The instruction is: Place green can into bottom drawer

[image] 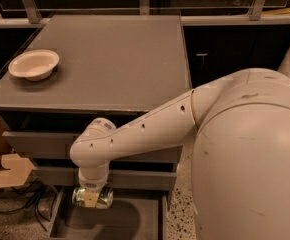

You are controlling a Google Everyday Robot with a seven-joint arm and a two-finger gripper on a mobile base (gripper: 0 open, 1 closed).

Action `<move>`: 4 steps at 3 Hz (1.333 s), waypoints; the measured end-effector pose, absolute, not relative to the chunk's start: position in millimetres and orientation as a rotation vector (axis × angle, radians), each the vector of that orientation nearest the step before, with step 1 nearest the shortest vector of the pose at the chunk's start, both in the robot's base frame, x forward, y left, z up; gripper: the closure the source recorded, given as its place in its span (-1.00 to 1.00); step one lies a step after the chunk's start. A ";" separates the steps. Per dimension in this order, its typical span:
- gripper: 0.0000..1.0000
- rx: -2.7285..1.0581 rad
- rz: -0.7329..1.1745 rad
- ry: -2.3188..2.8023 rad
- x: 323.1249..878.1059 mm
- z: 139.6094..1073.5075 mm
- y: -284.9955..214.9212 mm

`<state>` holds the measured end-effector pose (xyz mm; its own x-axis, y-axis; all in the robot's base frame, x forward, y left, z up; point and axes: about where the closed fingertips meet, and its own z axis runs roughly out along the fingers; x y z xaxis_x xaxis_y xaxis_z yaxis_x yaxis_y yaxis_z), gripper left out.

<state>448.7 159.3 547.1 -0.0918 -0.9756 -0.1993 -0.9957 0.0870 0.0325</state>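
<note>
The green can (105, 198) lies on its side in my gripper (91, 198), with its shiny ends showing on both sides of the fingers. The gripper hangs straight down from the white arm (135, 134), in front of the cabinet and just above the back of the open bottom drawer (120, 223). The can is held above the drawer's flat grey floor, close to the drawer front above it. The fingers are closed on the can's middle.
A cream bowl (33, 64) sits on the far left of the grey cabinet top (115, 59). Two closed grey drawer fronts (30, 141) are above the open one. A cardboard box (0, 164) and cables (15, 199) lie on the floor at left. My white body (250, 159) fills the right side.
</note>
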 end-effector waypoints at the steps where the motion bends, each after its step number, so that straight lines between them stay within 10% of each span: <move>1: 1.00 -2.021 0.248 2.225 448.6 542.3 158.7; 4: 1.00 -1.930 0.351 2.318 447.3 472.6 145.3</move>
<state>447.3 145.3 472.6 -0.1890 -0.9555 -0.2263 -0.9797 0.1678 0.1096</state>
